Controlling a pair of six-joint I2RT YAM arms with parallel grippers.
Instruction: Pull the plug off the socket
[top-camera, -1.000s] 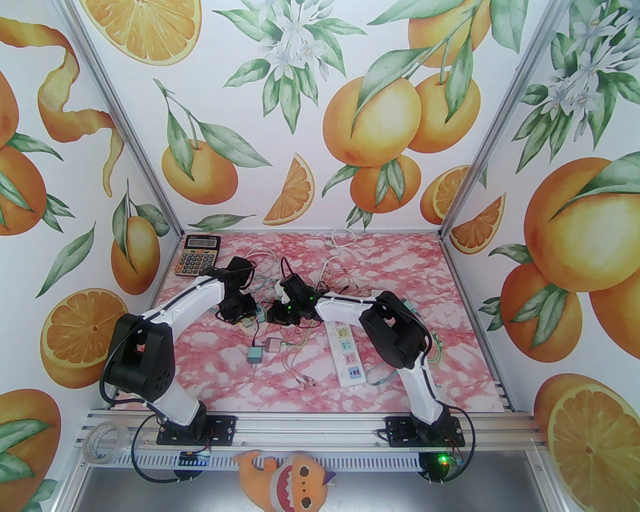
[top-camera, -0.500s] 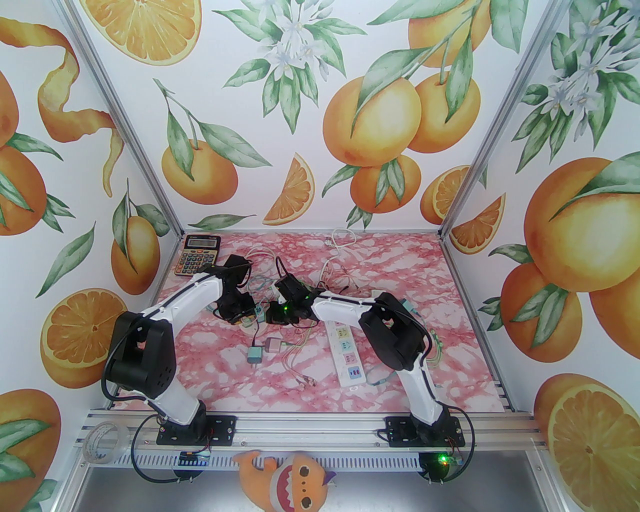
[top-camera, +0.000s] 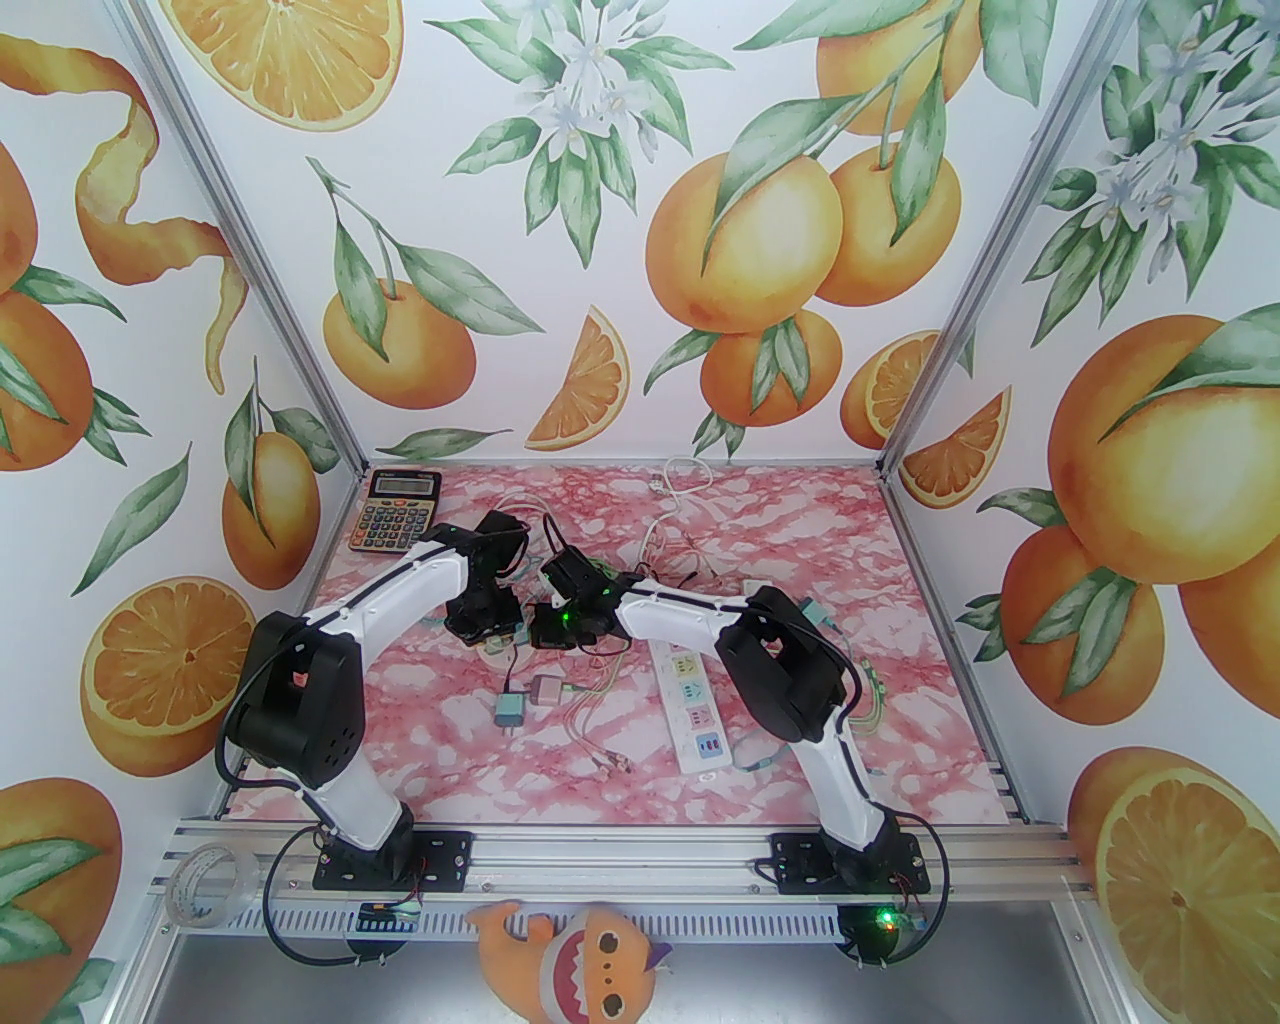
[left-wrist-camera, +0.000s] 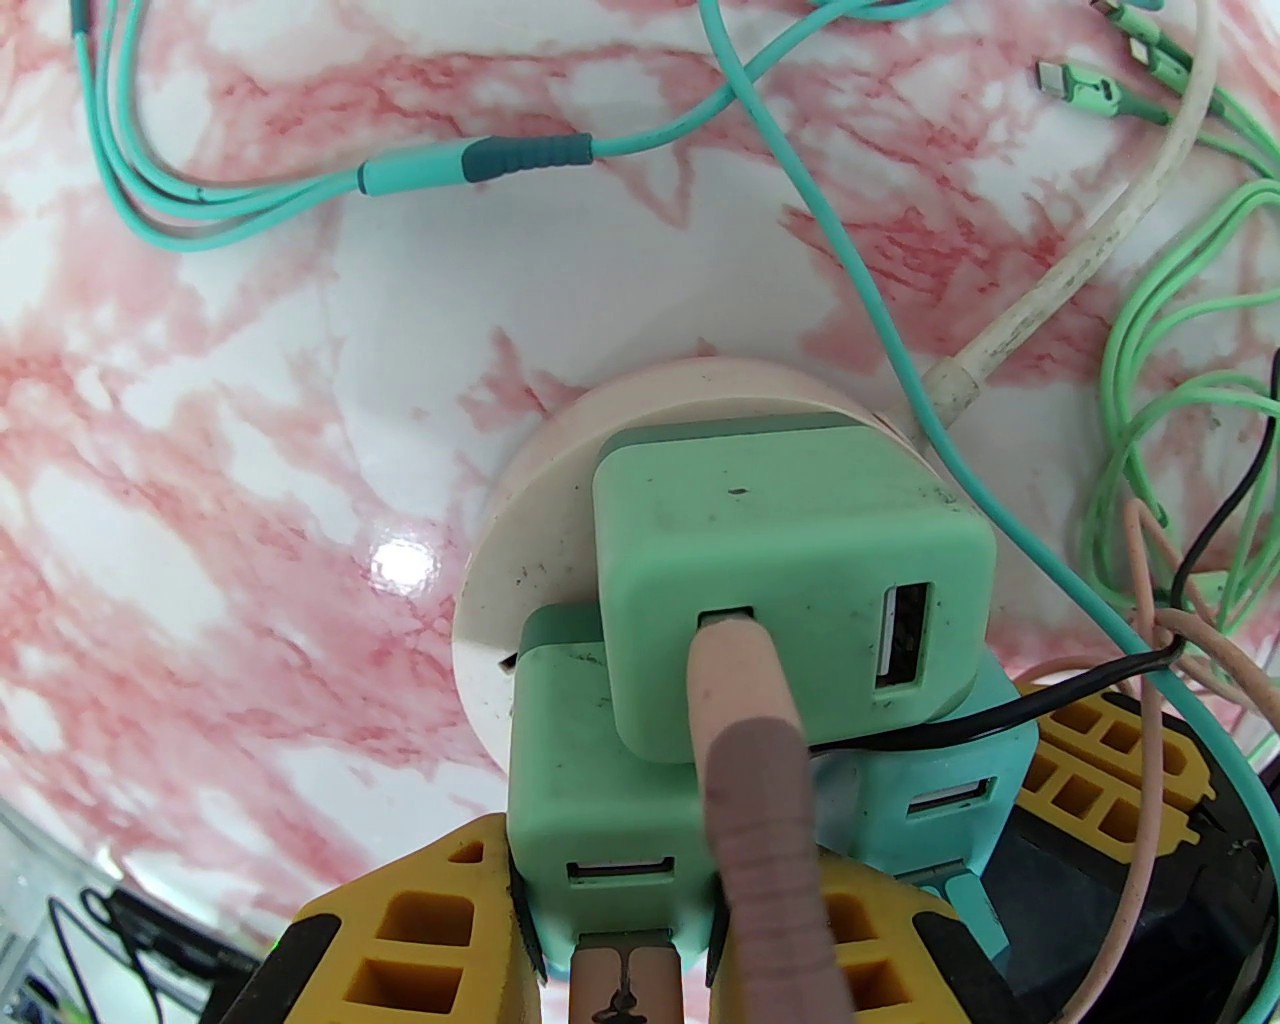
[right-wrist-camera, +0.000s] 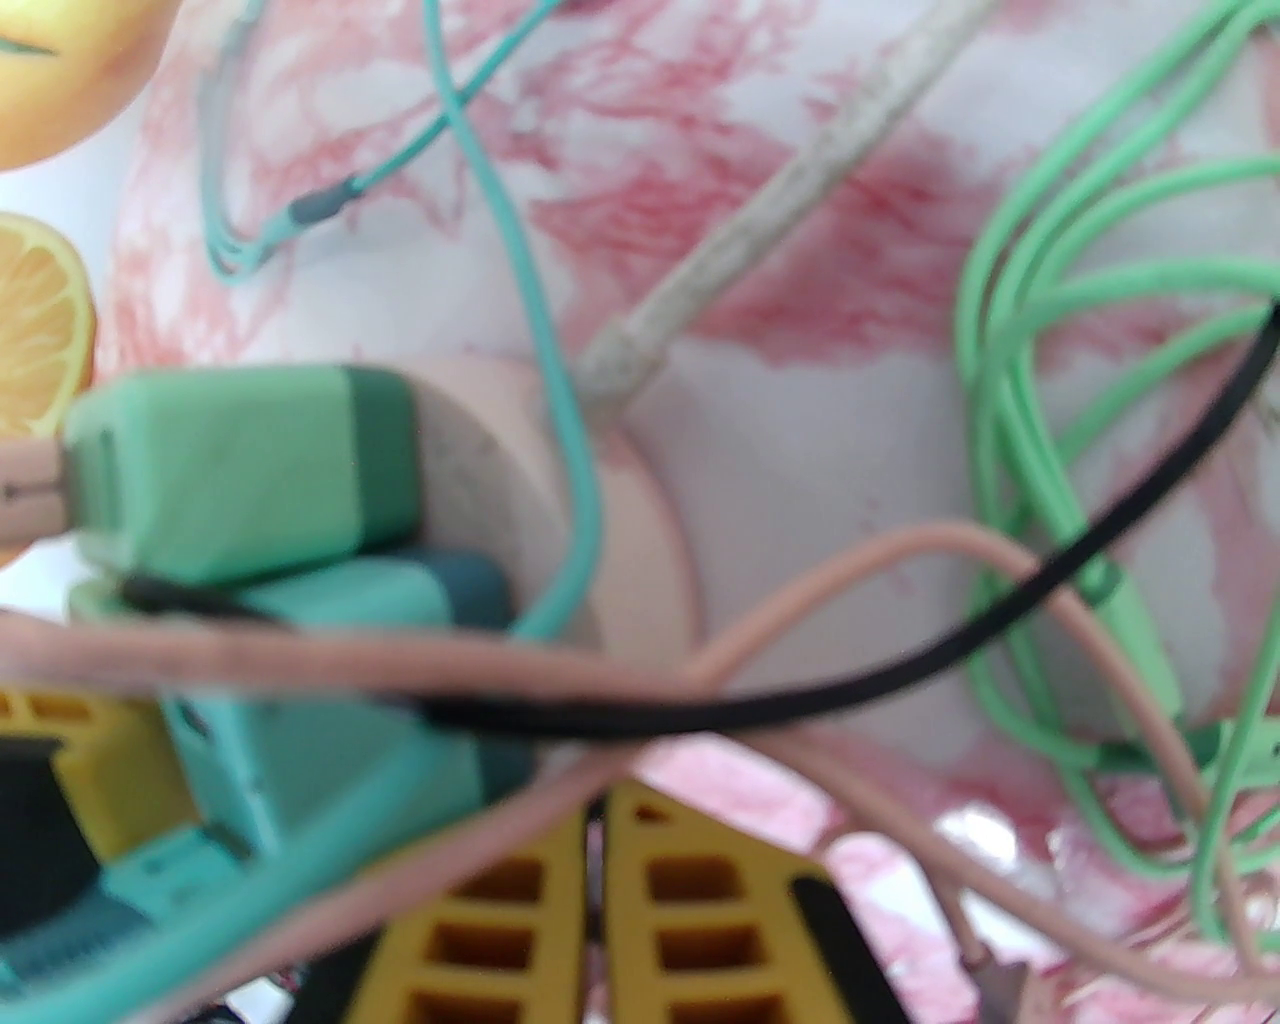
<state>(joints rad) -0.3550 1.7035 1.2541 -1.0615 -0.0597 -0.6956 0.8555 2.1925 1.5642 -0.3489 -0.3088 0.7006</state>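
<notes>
A round pale socket (left-wrist-camera: 500, 580) lies on the pink marble table with three green plugs in it. In the left wrist view, my left gripper (left-wrist-camera: 620, 900) is shut on the lower green plug (left-wrist-camera: 600, 780), one yellow finger on each side. A pink cable runs out of the upper plug (left-wrist-camera: 790, 570). My right gripper (right-wrist-camera: 598, 900) is shut with nothing between its fingers, just right of the teal plug (right-wrist-camera: 330, 720) and the socket (right-wrist-camera: 480, 450). From above, both grippers (top-camera: 495, 625) (top-camera: 548, 630) meet over the socket (top-camera: 497, 648).
Green, teal, pink, black and white cables tangle around the socket (left-wrist-camera: 1150, 420). A white power strip (top-camera: 690, 705) lies under the right arm. Two loose chargers (top-camera: 510, 708) sit nearer the front, and a calculator (top-camera: 395, 510) lies at the back left corner.
The left arm has swung to the right and its gripper has shifted a little toward the back. The right gripper has edged left and back with it. Both stay shut.
</notes>
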